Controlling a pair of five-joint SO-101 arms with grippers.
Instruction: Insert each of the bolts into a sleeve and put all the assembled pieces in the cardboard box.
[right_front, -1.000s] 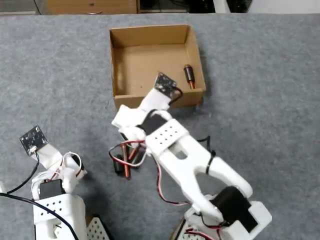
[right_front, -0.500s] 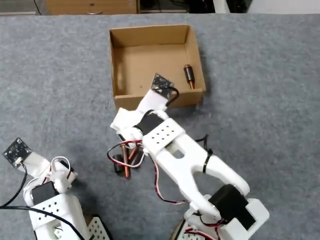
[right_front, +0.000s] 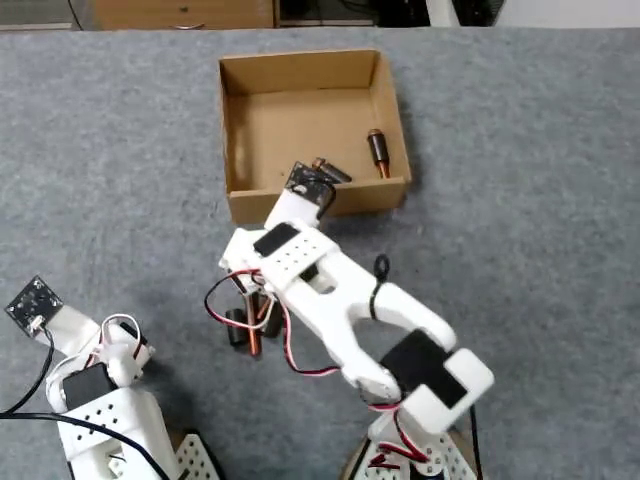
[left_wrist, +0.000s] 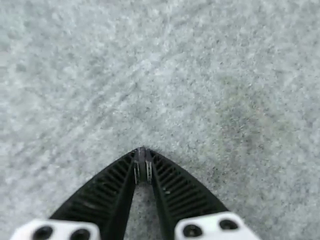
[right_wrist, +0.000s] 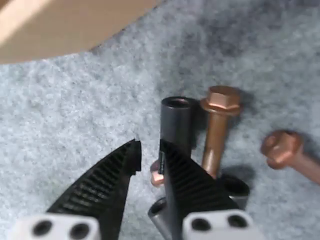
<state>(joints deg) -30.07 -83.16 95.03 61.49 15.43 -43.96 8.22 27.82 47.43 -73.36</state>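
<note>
Right arm has lowered; right gripper (right_wrist: 148, 151) slightly parted, seemingly empty, over sleeve (right_wrist: 177, 120) and bolt (right_wrist: 218, 125); left gripper (left_wrist: 142, 164) closed, empty.

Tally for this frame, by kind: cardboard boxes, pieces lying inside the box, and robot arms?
Cardboard box: 1
Pieces in the box: 2
Robot arms: 2
Total: 5

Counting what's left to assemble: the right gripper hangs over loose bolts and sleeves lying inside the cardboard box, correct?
Not inside. The right gripper hangs over loose bolts and sleeves lying on the grey carpet outside the cardboard box, as the right wrist view shows.
</note>
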